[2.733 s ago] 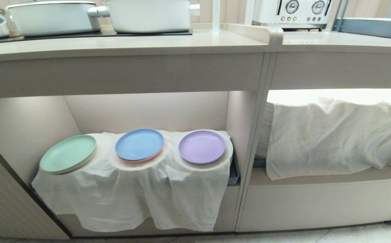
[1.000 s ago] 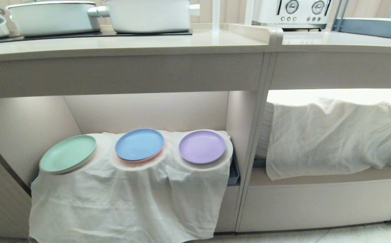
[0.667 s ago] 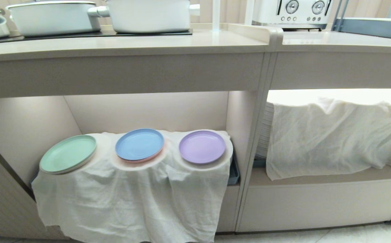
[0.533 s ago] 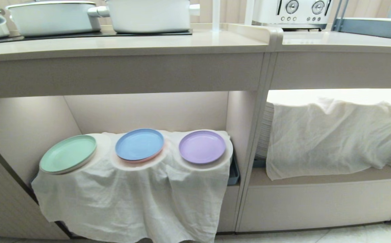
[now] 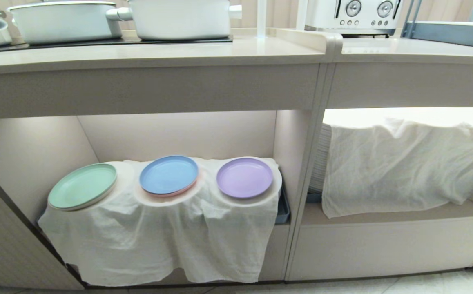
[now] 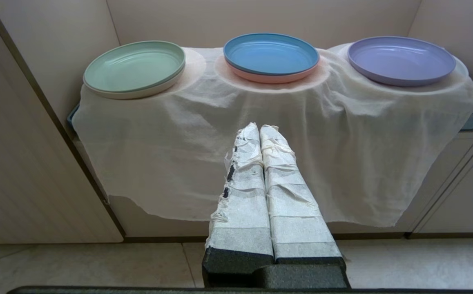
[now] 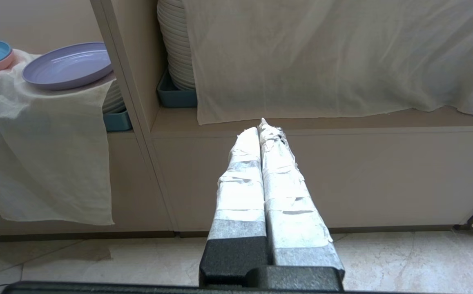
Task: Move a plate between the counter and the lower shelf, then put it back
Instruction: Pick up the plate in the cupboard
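Before the lower shelf (image 5: 179,134), both claws — left claw (image 6: 259,130), right claw (image 7: 259,127) — pressed together, empty, touching nothing.

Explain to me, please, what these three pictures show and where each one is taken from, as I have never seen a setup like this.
It is a two-armed robot. One camera sits on its head, one behind each gripper. The head view shows a counter with white pots and, below it, a lit lower shelf. There a white cloth carries a green plate, a blue plate and the lilac plate. The left gripper and right gripper, fingers wrapped in tape, are both shut, hold nothing and point at the shelves.
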`<state>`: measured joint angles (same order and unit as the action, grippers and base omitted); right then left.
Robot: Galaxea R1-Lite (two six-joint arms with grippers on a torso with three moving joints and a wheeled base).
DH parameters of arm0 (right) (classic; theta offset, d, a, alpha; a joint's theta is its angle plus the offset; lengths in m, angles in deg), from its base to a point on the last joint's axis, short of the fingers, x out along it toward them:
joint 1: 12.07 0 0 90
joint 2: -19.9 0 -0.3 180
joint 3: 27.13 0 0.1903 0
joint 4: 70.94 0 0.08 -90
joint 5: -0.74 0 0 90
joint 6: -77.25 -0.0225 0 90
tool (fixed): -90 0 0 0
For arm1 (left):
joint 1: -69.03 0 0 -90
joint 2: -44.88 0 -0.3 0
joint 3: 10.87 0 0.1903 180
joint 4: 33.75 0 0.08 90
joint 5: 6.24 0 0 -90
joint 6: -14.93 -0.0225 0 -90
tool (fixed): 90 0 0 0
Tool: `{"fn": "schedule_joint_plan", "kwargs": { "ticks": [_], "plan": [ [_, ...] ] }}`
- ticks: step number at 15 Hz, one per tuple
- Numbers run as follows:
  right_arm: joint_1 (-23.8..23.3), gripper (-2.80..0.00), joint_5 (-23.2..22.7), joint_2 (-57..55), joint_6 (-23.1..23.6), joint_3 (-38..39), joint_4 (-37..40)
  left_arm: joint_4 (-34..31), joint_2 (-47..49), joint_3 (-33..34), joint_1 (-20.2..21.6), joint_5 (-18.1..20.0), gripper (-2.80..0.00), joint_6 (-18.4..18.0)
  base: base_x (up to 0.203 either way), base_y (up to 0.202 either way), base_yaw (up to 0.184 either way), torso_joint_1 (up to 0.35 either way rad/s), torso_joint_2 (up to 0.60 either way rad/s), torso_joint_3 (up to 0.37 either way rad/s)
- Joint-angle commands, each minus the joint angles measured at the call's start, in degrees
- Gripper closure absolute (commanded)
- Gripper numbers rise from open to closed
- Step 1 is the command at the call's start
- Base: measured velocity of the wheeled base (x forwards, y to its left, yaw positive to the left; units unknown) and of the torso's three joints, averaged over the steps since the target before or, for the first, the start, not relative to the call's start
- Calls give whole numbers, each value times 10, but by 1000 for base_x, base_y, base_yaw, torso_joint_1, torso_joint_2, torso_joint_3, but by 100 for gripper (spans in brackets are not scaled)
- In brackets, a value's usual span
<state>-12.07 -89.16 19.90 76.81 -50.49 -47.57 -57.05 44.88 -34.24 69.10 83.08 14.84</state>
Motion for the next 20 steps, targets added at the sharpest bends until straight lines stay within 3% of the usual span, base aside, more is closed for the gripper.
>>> {"fn": "schedule_joint_plan", "kwargs": {
  "ticks": [1, 20],
  "plan": [
    [0, 0, 0, 0, 0, 0, 0, 0, 1, 0, 0, -1, 0, 0, 0, 0, 0, 0, 0, 0],
    [0, 0, 0, 0, 0, 0, 0, 0, 1, 0, 0, 2, 0, 0, 0, 0, 0, 0, 0, 0]
  ]
}}
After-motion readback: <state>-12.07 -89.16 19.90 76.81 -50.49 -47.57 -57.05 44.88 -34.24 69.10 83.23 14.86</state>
